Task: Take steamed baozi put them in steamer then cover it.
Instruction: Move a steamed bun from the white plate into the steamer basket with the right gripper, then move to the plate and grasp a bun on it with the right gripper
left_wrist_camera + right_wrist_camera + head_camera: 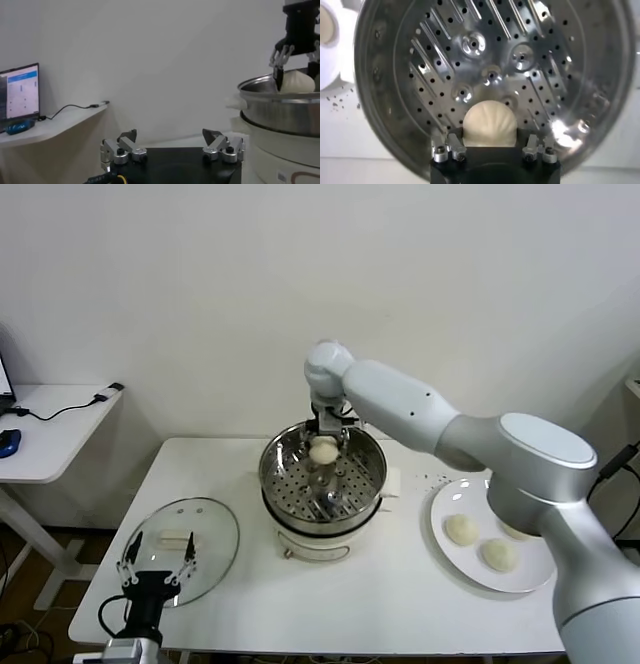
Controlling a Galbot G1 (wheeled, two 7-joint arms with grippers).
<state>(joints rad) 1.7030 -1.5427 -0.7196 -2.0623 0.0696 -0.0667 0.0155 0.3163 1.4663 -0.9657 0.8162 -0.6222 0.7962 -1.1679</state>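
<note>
Reaching over the steel steamer (322,476), the right gripper (324,446) clasps one bun (323,450) between its fingers, holding it above the perforated bottom near the far rim. The steamer sits on its white pot base in the middle of the table (400,584). Three more buns (461,529) lie on a white plate (450,559) to the right of the pot. The glass lid (205,529) rests flat on the table to the left, and the left gripper (158,566) hangs over its near edge with fingers spread wide, grasping nothing.
</note>
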